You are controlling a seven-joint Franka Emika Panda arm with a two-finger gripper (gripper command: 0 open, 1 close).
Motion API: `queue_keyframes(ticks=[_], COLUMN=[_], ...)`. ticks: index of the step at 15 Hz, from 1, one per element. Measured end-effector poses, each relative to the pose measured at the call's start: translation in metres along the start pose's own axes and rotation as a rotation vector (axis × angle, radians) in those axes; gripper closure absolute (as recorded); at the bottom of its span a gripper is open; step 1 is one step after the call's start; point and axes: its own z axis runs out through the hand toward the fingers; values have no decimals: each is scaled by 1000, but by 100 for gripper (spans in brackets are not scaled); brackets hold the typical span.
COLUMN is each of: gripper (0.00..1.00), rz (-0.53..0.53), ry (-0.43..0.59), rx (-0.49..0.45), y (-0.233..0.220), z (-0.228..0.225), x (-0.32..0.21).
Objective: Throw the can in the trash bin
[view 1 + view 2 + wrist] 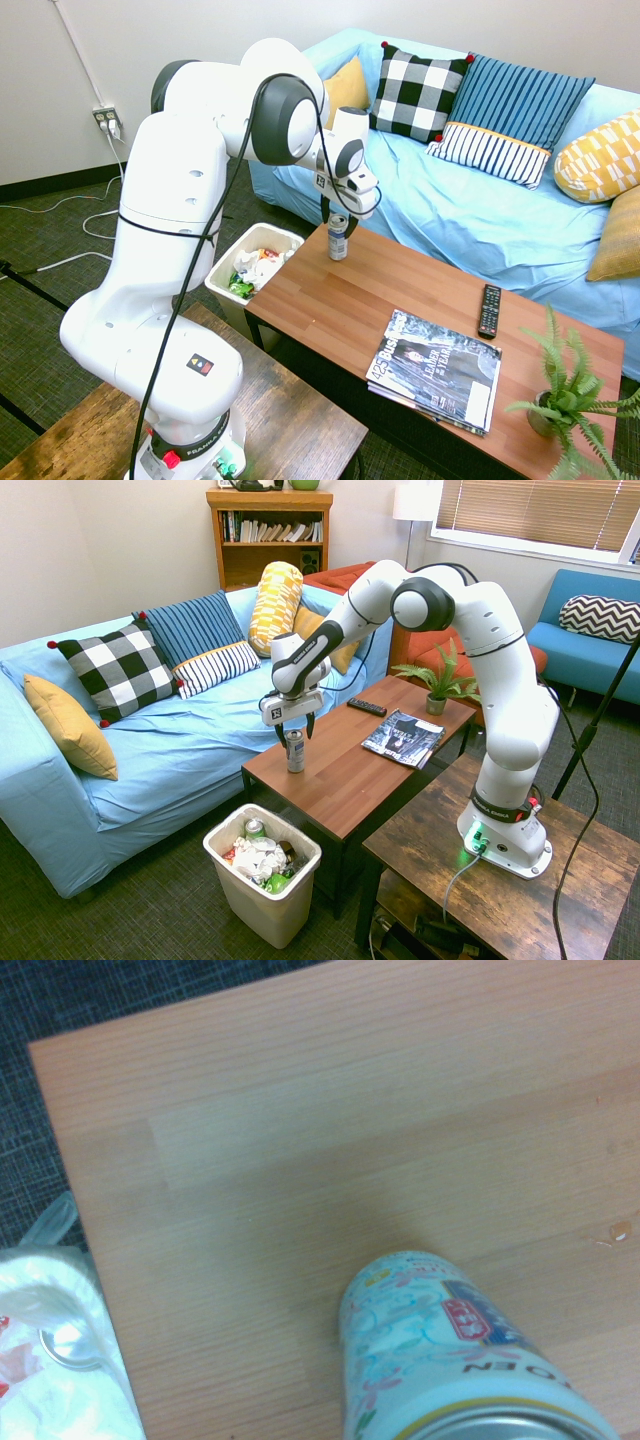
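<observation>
On the desk [420,290] corner, can [338,236] stands upright. End effector [339,213] points straight down just over its top, fingers spread, nothing grasped. Trash bin [262,885] sits below.

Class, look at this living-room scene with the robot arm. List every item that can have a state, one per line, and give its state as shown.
Slim silver metal drink can: upright on the wooden coffee table, near its corner, not lifted.
Off-white rectangular plastic trash bin: on the floor beside the table, open-topped, partly filled with rubbish.
Tool: open, pointing down, fingers flanking the can's top.
Magazine: closed, lying flat.
Black remote control: lying flat on the table.
</observation>
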Motion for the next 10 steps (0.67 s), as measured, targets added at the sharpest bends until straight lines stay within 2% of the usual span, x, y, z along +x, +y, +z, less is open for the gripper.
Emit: queue_keyframes(ticks=[10], gripper=[100], rz=[4], ry=[-2], rx=[9], y=[-5], z=[-7], x=[1])
